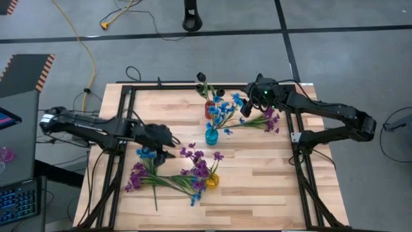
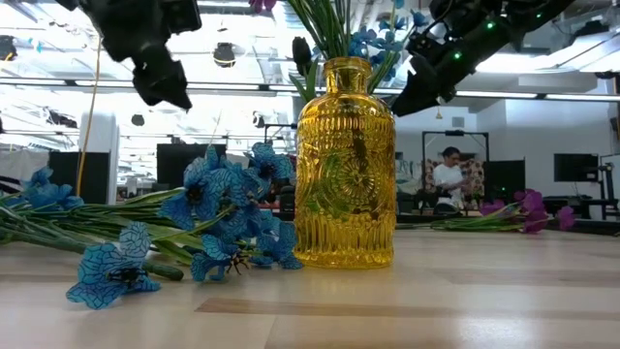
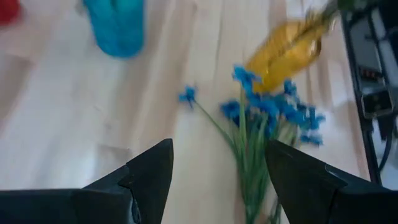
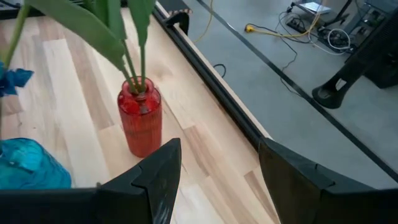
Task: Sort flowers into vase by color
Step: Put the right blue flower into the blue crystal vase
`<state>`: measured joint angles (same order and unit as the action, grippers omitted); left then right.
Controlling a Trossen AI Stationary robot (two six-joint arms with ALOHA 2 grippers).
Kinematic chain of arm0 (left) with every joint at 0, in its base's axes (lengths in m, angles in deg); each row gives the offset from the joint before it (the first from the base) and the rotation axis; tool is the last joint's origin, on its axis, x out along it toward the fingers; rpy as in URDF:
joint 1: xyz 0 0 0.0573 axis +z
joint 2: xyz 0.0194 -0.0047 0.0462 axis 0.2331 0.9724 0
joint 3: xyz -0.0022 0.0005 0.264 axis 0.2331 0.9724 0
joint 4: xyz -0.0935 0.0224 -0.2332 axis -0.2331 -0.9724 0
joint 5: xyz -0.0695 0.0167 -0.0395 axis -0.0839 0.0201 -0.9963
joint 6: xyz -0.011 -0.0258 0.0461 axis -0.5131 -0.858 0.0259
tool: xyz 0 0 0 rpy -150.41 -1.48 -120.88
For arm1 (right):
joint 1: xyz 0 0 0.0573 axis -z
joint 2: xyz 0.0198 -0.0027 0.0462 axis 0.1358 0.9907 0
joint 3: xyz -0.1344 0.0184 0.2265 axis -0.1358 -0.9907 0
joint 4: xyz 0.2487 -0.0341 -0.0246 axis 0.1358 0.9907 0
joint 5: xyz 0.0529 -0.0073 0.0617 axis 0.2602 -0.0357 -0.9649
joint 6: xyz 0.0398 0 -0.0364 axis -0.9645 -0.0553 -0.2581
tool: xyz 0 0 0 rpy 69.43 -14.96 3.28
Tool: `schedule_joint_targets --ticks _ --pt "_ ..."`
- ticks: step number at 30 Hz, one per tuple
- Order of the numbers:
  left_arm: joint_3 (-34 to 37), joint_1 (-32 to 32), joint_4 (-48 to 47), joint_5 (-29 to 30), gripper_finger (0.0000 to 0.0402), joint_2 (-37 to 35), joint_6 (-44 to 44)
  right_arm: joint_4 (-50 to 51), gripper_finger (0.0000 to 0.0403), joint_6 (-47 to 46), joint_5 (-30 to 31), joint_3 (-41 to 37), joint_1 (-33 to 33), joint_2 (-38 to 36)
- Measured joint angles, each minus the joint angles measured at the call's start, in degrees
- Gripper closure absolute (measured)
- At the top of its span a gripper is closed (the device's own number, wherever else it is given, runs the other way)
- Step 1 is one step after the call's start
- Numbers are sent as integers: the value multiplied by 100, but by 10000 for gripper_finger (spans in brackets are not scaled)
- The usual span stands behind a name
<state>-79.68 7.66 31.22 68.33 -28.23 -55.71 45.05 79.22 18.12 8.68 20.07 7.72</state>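
Risk nearest the low camera: ribbed yellow glass vase [image 2: 345,165] tipped by a stem snagging on lift. Left claw [image 3: 217,180], spread wide and empty, above loose blue-clustered sprigs on thin green stems [image 3: 261,124] lying flat on the wooden worktop [image 1: 270,187]. Farther off, right claw [image 4: 217,180], also wide and empty, near the small red vase [image 4: 140,118].

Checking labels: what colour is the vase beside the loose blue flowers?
Yellow vase, clearest in the low view.
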Motion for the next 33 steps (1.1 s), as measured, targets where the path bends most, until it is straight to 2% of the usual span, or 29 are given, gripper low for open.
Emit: schedule_joint_targets --ticks 17,23,33 --pt "0 -1245 494 -199 161 1986 -996 34 160 7 1 0 -422 0" --pt "2 -1401 810 -307 161 2477 -1089 50 160 9 1 0 -437 0" --pt "2 -1501 926 -271 161 2873 -1098 96 160 22 5 0 -435 0"
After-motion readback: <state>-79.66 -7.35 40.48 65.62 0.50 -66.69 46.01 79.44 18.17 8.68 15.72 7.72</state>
